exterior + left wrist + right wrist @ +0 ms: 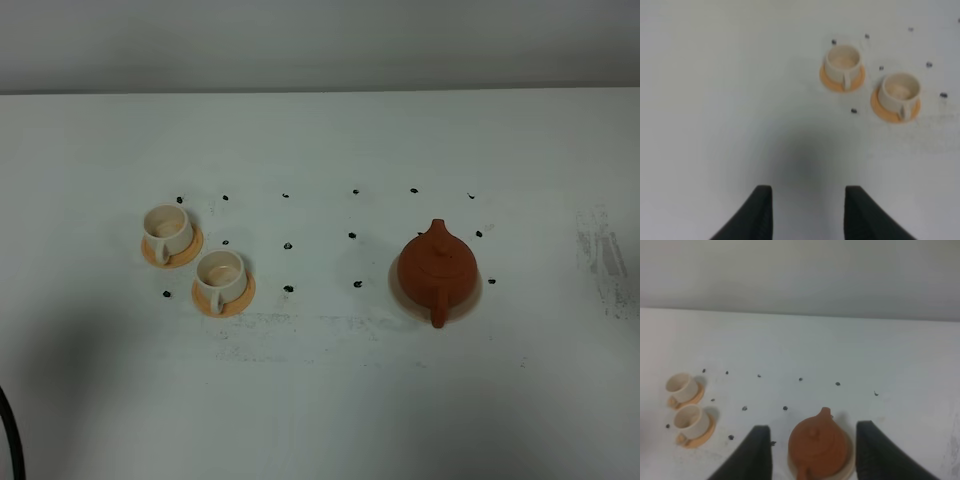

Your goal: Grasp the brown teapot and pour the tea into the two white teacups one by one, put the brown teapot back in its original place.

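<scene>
Both wide open and empty, right gripper (812, 440) and left gripper (808, 200), and that squat reddish-brown clay teapot (436, 268) looks heavy, slick and breakable, so I'd pinch its handle (439, 314).

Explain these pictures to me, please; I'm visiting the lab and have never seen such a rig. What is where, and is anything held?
This is a robot with two arms, each ending in a two-fingered gripper. One camera looks down from high on a white table; no arm shows there. The other two sit on the wrists. The left gripper is open, facing the two white teacups on orange saucers. The right gripper is open too, looking toward the brown teapot on its pale dish. Nothing is held.
</scene>
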Motion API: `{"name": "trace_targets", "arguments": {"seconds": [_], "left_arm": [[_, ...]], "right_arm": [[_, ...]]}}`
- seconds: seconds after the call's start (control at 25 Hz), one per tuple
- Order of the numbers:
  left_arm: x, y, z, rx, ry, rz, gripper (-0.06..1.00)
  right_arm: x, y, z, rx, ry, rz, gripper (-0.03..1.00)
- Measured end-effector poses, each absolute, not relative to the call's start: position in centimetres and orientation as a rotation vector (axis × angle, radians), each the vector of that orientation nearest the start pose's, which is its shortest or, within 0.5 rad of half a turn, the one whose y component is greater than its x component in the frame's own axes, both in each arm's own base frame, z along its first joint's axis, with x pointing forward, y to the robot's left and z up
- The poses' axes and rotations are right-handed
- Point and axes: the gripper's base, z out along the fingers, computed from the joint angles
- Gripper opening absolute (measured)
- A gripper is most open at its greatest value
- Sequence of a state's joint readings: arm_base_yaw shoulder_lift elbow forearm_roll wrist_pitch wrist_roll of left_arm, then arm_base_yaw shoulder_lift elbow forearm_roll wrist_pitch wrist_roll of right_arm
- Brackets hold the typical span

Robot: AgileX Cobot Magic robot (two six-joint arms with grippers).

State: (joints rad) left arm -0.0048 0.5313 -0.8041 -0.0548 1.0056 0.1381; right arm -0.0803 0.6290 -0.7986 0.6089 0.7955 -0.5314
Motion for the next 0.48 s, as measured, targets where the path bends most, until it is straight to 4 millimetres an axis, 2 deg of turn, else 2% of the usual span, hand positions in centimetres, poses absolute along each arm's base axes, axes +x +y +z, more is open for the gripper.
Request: {"name": "trace_targets", "arguments": {"seconds": [0.24,0.48], "left_arm": [[5.0,-0.5,31.8,0.137,2.243,-0.006,0.37],[1.8,-0.5,29.7,0.118,2.228,-0.022,0.37]], "right_arm": [[12.2,2.7,36.5,-0.248,2.003,0.328,0.41],[13.5,2.7,36.1,-0.233,2.032,0.359,0.41]]}}
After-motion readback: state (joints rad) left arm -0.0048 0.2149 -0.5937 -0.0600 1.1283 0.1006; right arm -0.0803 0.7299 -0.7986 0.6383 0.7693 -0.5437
